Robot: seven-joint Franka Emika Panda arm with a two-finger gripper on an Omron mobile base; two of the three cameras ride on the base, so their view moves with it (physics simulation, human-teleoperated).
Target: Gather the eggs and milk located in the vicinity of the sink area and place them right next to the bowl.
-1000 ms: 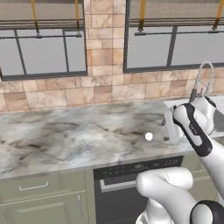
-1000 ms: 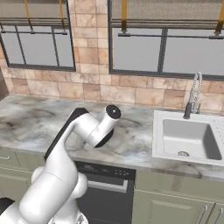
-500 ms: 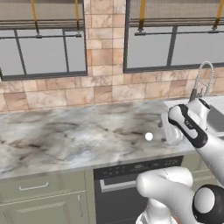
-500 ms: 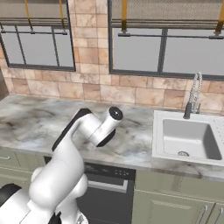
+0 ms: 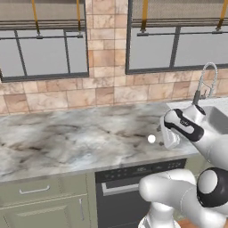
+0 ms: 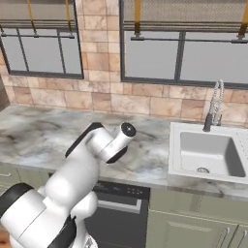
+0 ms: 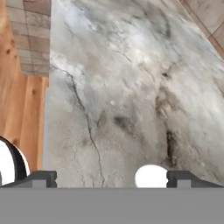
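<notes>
While the gripper [image 7: 111, 178] is held wide apart and empty | egg [image 7: 151, 176] is seen on the marble counter [image 7: 131, 87], near one fingertip | risk: off-centre closing, egg nudged and rolled off.

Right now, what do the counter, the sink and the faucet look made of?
Counter: polished marble or stone, going by its grey veining and soft sheen. Sink: smooth white basin, perhaps ceramic or enamel; the render leaves that open. Faucet: bright steel, with a coiled spring neck and a dark base.
</notes>
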